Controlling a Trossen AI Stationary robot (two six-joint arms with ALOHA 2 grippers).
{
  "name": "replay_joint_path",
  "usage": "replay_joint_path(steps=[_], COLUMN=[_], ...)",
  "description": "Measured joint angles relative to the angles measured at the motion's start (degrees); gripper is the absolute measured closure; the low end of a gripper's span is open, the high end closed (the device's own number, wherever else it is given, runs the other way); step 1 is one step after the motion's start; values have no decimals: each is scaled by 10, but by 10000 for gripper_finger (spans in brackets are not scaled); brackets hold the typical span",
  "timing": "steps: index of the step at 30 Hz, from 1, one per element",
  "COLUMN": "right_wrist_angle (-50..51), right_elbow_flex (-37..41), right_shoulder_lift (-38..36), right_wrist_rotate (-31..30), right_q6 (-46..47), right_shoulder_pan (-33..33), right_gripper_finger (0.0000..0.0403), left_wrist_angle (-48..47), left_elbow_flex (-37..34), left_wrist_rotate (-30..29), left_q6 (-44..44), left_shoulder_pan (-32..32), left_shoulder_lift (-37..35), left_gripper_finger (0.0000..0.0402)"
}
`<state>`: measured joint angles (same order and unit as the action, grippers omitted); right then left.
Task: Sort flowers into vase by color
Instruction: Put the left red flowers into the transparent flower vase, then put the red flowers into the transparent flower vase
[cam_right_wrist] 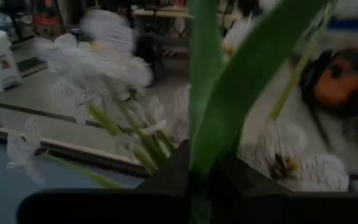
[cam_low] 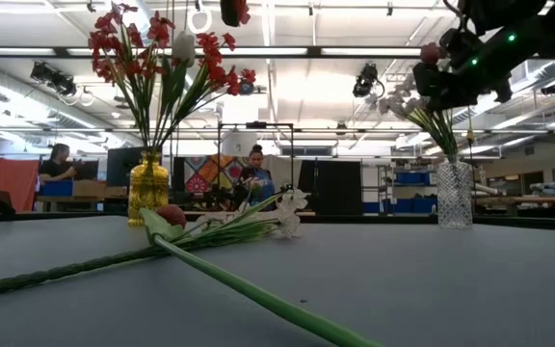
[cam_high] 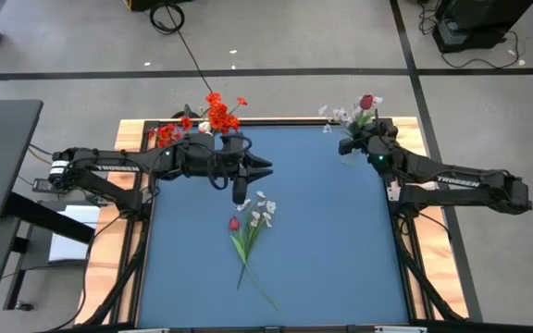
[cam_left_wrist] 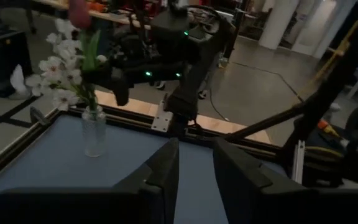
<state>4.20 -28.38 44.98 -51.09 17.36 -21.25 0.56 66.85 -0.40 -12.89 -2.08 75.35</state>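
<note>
A yellow vase (cam_high: 204,129) (cam_low: 147,188) at the table's far left holds red and orange-red flowers (cam_high: 213,113). A clear vase (cam_high: 348,146) (cam_low: 454,193) at the far right holds white flowers (cam_high: 336,116) (cam_left_wrist: 61,74). A red-budded flower (cam_high: 234,224) and white flowers (cam_high: 263,213) lie flat on the blue mat near its middle, stems toward the near edge. My right gripper (cam_high: 359,139) (cam_low: 438,82) hovers over the clear vase, shut on a red-pink tulip (cam_high: 366,101). My left gripper (cam_high: 265,168) (cam_left_wrist: 196,155) is narrowly open and holds nothing, above the mat beyond the lying flowers. My right gripper pinches the tulip's green stem and leaf (cam_right_wrist: 199,163) between its two fingers, well below the bloom. The flower stands roughly upright, bloom above the fingers, stem running down among the white flowers toward the clear vase's mouth. I cannot tell whether its lower end is inside.
The blue mat (cam_high: 331,240) sits in a wooden frame (cam_high: 405,125). Free mat lies to the right of the lying flowers and toward the near edge. People sit in the room beyond the table (cam_low: 253,173).
</note>
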Motion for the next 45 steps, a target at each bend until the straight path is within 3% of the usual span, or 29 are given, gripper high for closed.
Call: replay_joint_path(steps=[9, 14, 21, 26, 31, 34, 41, 45], right_wrist_angle=[80, 164, 250, 315, 468, 521, 579, 624], right_elbow_flex=[0, -41, -133, -176, -222, -232, -232, -232], right_shoulder_lift=[-8, -40, -54, -49, -48, -48, -48, -48], right_wrist_rotate=[24, 69, 137, 143, 152, 156, 304, 384], right_q6=[106, 176, 177, 176, 320, 339, 437, 461], right_shoulder_pan=[-2, 1, 1, 1, 0, -2, -8, -8], right_gripper_finger=[273, 241, 231, 231, 231, 231, 231, 231], left_wrist_angle=[-43, -83, -143, -193, -278, -304, -302, -301], left_elbow_flex=[0, 0, 0, 0, 0, -15, -46, -79], left_wrist_rotate=[1, 2, 2, 1, -38, -72, -94, -151], left_q6=[-29, -71, -80, -88, -153, -200, -273, -388], left_shoulder_pan=[6, 11, 15, 28, 55, 75, 113, 147], left_shoulder_lift=[0, 0, 0, 0, 0, 0, 0, 0], left_gripper_finger=[296, 296, 296, 296, 296, 296, 296, 296])
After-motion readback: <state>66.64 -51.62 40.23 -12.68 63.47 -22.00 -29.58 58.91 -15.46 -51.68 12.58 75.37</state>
